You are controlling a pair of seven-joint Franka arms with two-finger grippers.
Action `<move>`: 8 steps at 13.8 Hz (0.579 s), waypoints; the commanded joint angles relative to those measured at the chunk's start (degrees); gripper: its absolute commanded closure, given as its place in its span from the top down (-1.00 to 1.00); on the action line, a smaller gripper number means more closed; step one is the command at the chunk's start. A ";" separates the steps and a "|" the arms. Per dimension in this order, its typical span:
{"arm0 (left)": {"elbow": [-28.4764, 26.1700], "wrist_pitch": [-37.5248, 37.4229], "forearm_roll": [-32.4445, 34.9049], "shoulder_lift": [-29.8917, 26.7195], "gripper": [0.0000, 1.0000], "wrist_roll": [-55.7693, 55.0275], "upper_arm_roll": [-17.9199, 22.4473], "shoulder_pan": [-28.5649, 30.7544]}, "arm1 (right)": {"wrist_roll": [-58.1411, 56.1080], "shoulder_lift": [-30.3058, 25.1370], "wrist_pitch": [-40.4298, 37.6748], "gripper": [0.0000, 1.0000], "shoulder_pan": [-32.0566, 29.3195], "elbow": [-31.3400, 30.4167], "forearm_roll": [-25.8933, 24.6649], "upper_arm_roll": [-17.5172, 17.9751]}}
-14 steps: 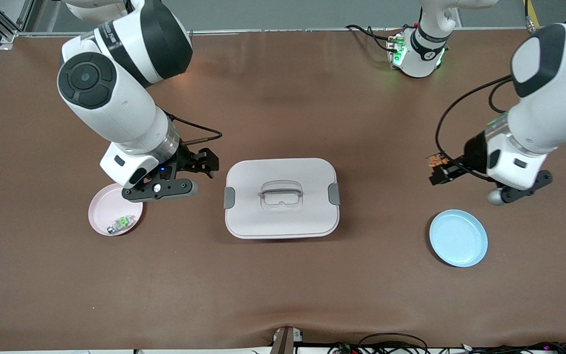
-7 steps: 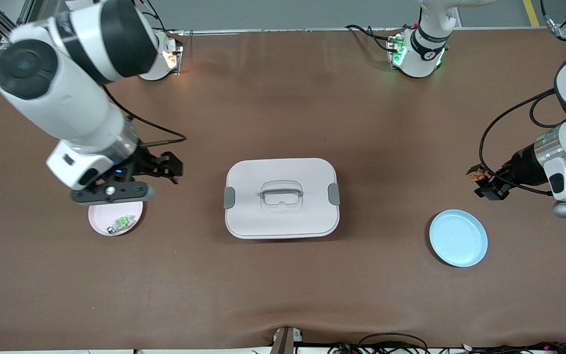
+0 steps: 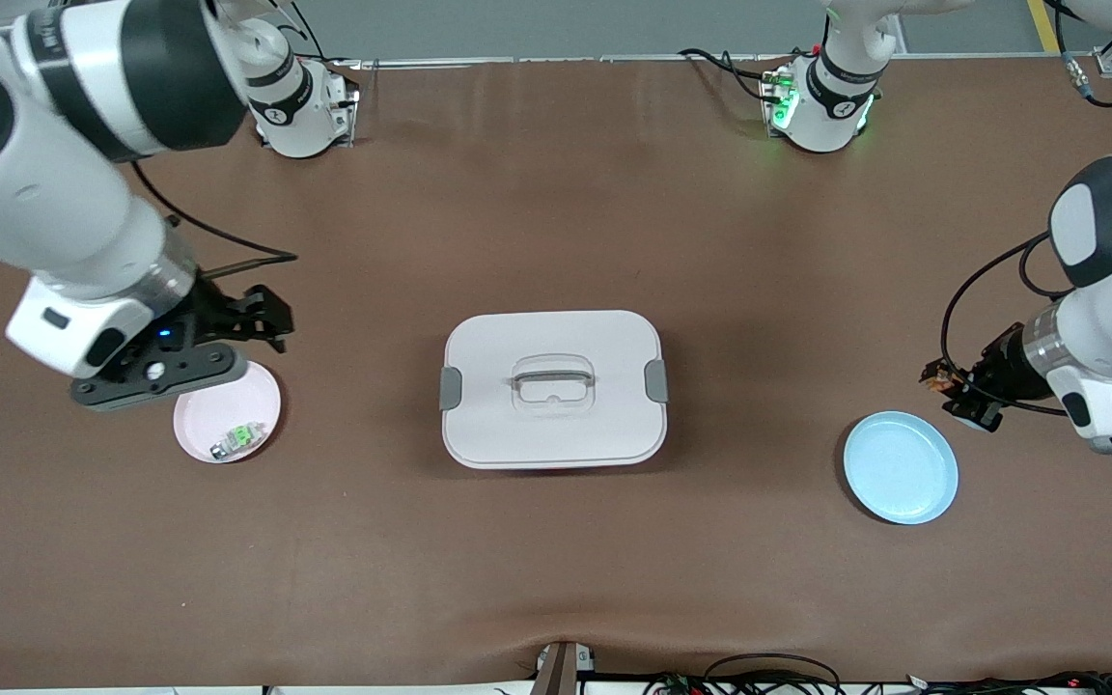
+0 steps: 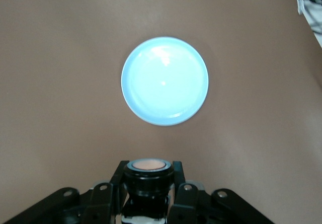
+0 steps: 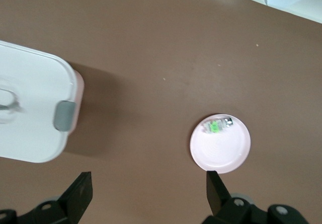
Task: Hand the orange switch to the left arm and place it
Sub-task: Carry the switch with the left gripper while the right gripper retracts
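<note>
The orange switch (image 3: 935, 375) has a black body and an orange cap. My left gripper (image 3: 950, 388) is shut on it and holds it over the table just beside the blue plate (image 3: 901, 467). In the left wrist view the switch (image 4: 148, 169) sits between the fingers with the blue plate (image 4: 165, 80) ahead of it. My right gripper (image 3: 264, 317) is open and empty over the table beside the pink plate (image 3: 218, 425). Its fingers (image 5: 80, 196) stand wide apart in the right wrist view. The white box (image 3: 552, 388) stands at the table's middle, between both grippers.
The pink plate (image 5: 226, 151) holds a green-and-silver small switch (image 3: 235, 440), which also shows in the right wrist view (image 5: 216, 127). A corner of the box with a grey latch (image 5: 64, 116) shows there too. Both arm bases stand along the table's edge farthest from the front camera.
My right gripper has drawn away from the box toward the right arm's end, over the pink plate's edge. My left gripper has carried the orange switch toward the left arm's end and closer to the blue plate.
</note>
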 commanded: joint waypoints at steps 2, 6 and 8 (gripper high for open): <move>0.34 4.26 2.42 3.12 -1.00 -5.22 -0.31 1.72 | -1.83 -1.30 -3.86 1.00 -6.00 -0.29 -0.69 0.76; 0.34 8.57 5.14 6.46 -1.00 -8.82 -0.31 2.87 | -1.82 -2.35 -5.46 1.00 -10.40 -0.20 -0.08 0.93; 0.43 10.15 5.14 8.57 -1.00 -10.58 -0.31 2.96 | -1.91 -3.94 -5.37 1.00 -10.58 -0.29 -0.51 0.76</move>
